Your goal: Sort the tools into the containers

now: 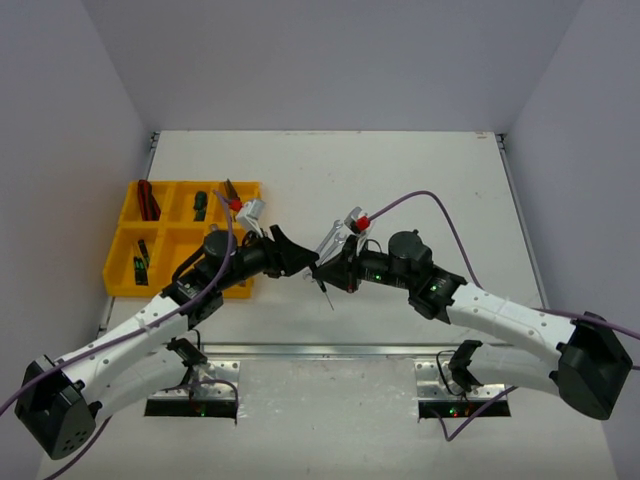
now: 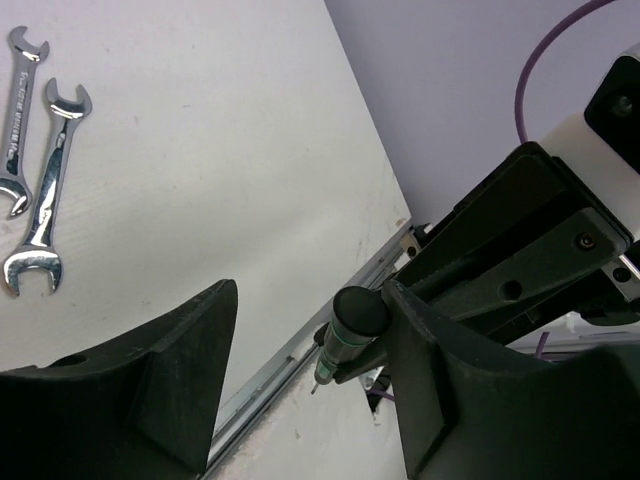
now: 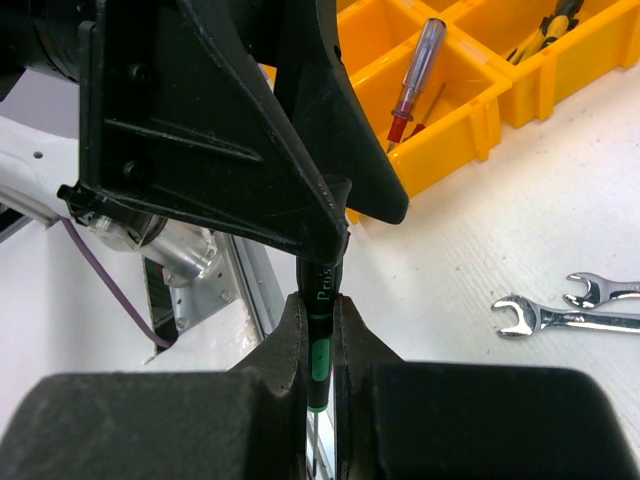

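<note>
My right gripper (image 1: 326, 272) is shut on a black screwdriver with green bands (image 3: 319, 345), held above the table centre with its tip pointing down (image 1: 329, 300). In the right wrist view the gripper (image 3: 320, 330) clamps the handle's lower part. My left gripper (image 1: 302, 262) is open, and its jaws (image 2: 310, 370) straddle the screwdriver's black butt end (image 2: 360, 315), which lies against the right finger (image 2: 450, 390). Two silver wrenches (image 2: 45, 190) lie side by side on the table. The yellow tray (image 1: 122, 290) stands at the left.
The tray holds a red tool (image 1: 148, 200), green-handled tools (image 1: 200, 205), pliers (image 1: 232, 195) and a red-handled screwdriver (image 3: 415, 70). The wrenches (image 3: 560, 318) lie below the tray in the right wrist view. A metal rail (image 1: 330, 350) runs along the table's near edge.
</note>
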Robot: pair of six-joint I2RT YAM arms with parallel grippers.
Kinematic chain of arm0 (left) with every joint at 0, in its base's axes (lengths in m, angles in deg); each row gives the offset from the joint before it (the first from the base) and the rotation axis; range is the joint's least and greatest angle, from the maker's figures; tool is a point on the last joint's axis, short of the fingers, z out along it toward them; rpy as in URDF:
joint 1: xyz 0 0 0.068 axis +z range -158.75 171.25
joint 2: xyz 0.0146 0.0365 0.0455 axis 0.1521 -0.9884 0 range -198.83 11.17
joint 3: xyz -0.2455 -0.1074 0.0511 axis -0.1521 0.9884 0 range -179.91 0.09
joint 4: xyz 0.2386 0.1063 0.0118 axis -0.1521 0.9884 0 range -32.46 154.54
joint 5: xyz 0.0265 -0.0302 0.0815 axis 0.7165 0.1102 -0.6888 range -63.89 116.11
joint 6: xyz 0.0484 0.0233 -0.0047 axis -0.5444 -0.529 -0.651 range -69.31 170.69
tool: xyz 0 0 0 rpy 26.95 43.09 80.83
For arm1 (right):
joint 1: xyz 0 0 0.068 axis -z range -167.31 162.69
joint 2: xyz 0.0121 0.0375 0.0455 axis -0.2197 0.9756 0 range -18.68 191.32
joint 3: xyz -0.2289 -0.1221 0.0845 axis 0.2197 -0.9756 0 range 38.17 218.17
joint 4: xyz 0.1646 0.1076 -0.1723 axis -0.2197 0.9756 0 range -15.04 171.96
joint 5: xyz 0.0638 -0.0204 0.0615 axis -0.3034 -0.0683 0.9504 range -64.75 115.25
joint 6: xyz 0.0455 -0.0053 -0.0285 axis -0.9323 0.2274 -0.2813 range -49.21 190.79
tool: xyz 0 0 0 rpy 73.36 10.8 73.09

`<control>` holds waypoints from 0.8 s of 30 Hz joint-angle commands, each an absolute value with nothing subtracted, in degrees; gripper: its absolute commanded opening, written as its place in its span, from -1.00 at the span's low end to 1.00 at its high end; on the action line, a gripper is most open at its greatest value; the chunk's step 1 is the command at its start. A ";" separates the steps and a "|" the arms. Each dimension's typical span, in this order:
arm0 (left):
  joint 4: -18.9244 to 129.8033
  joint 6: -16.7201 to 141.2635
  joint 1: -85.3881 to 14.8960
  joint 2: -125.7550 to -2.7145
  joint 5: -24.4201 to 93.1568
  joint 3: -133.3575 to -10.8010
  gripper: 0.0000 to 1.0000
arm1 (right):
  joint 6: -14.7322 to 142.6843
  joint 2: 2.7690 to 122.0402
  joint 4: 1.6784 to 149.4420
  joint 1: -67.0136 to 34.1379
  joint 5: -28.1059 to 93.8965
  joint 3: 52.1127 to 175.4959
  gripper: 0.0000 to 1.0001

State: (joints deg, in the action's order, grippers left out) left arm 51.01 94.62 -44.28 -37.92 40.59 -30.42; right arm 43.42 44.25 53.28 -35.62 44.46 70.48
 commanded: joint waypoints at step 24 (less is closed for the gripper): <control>88.36 85.35 -35.02 -47.71 -1.01 -54.21 -1.00 | 44.78 35.95 75.07 -35.74 17.74 77.63 0.98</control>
